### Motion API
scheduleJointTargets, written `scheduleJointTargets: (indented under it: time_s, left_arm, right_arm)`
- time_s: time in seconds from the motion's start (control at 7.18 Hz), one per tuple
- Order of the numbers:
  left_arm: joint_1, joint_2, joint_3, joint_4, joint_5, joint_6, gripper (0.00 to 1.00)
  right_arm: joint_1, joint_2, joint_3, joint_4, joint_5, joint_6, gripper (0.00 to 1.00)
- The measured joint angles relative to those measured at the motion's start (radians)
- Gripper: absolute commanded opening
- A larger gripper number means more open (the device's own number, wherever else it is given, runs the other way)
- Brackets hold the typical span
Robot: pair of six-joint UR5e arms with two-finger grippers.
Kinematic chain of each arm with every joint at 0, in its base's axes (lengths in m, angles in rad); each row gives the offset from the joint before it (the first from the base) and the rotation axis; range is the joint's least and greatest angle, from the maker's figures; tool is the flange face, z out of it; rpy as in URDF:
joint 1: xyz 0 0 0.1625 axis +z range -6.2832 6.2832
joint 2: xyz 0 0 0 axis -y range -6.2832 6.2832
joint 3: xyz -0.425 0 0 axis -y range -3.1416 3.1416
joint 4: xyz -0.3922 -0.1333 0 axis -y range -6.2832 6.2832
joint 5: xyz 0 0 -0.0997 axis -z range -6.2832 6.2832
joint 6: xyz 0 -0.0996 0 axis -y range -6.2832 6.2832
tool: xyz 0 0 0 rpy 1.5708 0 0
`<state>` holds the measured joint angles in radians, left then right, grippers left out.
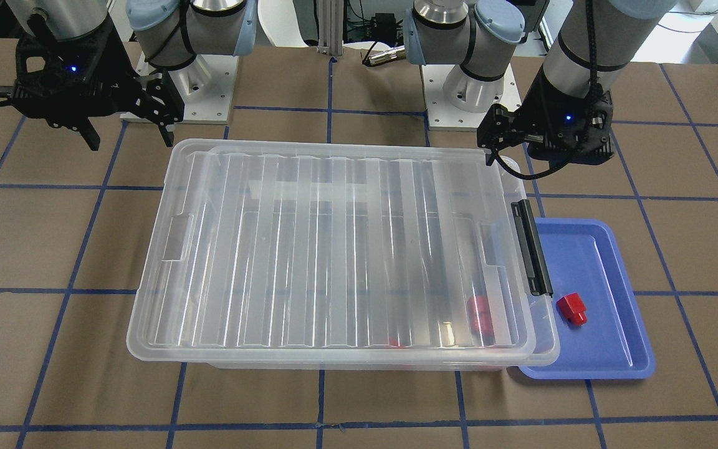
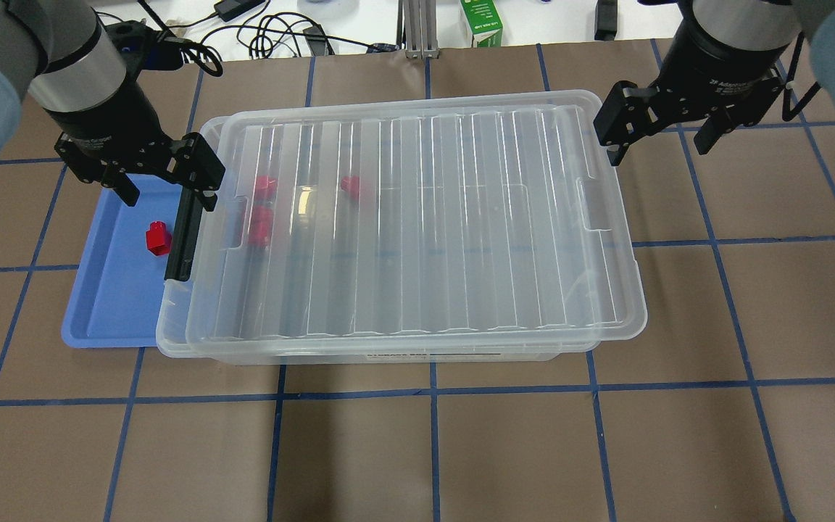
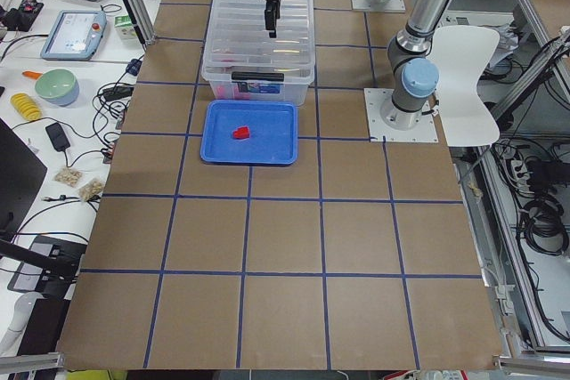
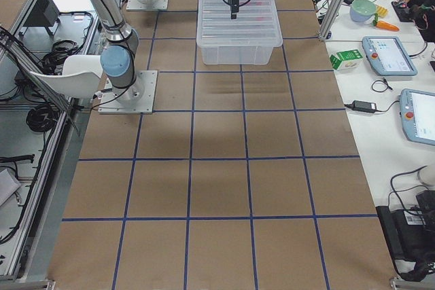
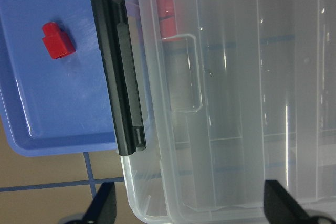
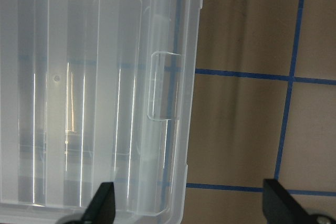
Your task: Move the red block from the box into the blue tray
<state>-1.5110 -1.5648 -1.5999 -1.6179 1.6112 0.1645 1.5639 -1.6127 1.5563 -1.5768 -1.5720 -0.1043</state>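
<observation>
Closest to the front camera is the box [image 1: 334, 262], a clear bin with its ribbed lid [image 1: 346, 206] laid on top. The blue tray [image 1: 608, 352] sits hard against its latch end, one long edge tucked under the bin's rim and latch. The red block [image 1: 571, 309] lies inside the tray, near the black latch bar [image 1: 532, 246] but apart from it. The placing itself looks done.

From overhead, the left gripper [image 2: 167, 190] hangs spread and empty above the latch end, one finger over the tray and the other over the lid's corner. The right gripper [image 2: 660, 145] is likewise spread and empty at the opposite end of the box. Other red pieces [image 2: 262, 226] show through the lid. The lid seems slightly askew, with a sliver of the bin's rim showing at the tray-side corner.

The left wrist camera looks down on block, latch bar and lid corner, fingertips wide apart. The right wrist camera shows the plain end of the lid and the table [image 6: 247, 129], fingertips also wide.

What remains is probably squaring the lid, or simply backing away. Either way the left arm should lift straight up first, since a sideways sweep could catch the tray's rim or the latch and jolt the block. Any push on the lid is best made from both ends together.
</observation>
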Motion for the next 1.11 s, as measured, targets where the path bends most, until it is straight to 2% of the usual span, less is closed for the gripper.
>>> scheduleJointTargets:
  time_s: [0.42, 1.11]
  left_arm:
    - [0.000, 0.008, 0.001, -0.001, -0.004, 0.001, 1.00]
    - [-0.034, 0.020, 0.000, -0.010, -0.004, -0.023, 1.00]
  right_arm:
    - [0.001, 0.000, 0.021, -0.072, 0.003, 0.000, 1.00]
    - [0.001, -0.001, 0.027, -0.087, 0.003, 0.000, 1.00]
